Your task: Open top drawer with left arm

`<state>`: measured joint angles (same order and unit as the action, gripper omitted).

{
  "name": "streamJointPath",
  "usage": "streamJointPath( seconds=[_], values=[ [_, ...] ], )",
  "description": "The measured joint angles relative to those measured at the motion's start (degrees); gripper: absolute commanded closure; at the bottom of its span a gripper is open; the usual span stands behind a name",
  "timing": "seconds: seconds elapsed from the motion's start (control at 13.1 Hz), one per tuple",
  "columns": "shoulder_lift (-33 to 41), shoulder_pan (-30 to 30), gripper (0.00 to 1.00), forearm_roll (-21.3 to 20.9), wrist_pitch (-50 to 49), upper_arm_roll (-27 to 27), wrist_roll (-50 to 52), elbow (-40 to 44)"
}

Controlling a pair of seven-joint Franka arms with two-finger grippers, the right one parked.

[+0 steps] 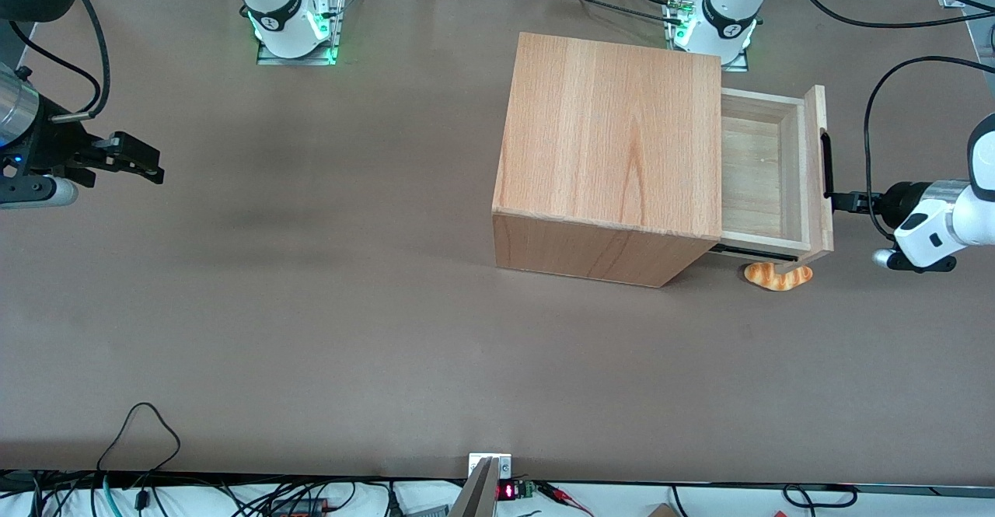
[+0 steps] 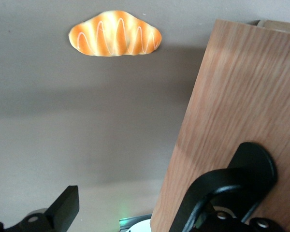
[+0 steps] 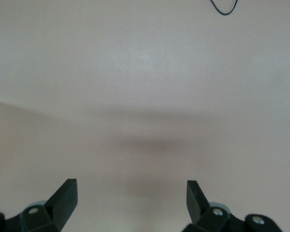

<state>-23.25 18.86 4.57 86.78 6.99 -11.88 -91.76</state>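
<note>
The gripper point(image 1: 843, 202) sits right at the black bar handle point(image 1: 825, 164) of the top drawer point(image 1: 766, 171), its fingers spread wide; in the wrist view one finger point(image 2: 63, 208) stands out over bare table while the other is lost against the handle point(image 2: 232, 188). Whether anything is actually pinched, I cannot tell.

The drawer is pulled partway out of the wooden cabinet point(image 1: 614, 151), toward the working arm's end of the table. Its shallow light-wood box shows an empty floor. The taller pale front panel point(image 2: 232, 111) stands upright, and a dark rail shows under the box on the side nearer the front camera.

A small orange pastry with pale stripes point(image 1: 778, 276) lies on the table point(image 1: 311, 307), just below the panel's lower corner and nearer the front camera. The left arm point(image 1: 948, 221) reaches in from the table's edge. Toward the parked arm's end the brown tabletop stretches wide.
</note>
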Motion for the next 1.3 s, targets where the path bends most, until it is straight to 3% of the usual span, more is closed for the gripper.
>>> streamJointPath(
  seconds=[1.3],
  values=[
    [-3.0, 6.5, 0.0, -0.3, -0.6, -0.7, -0.5, 4.4]
  ],
)
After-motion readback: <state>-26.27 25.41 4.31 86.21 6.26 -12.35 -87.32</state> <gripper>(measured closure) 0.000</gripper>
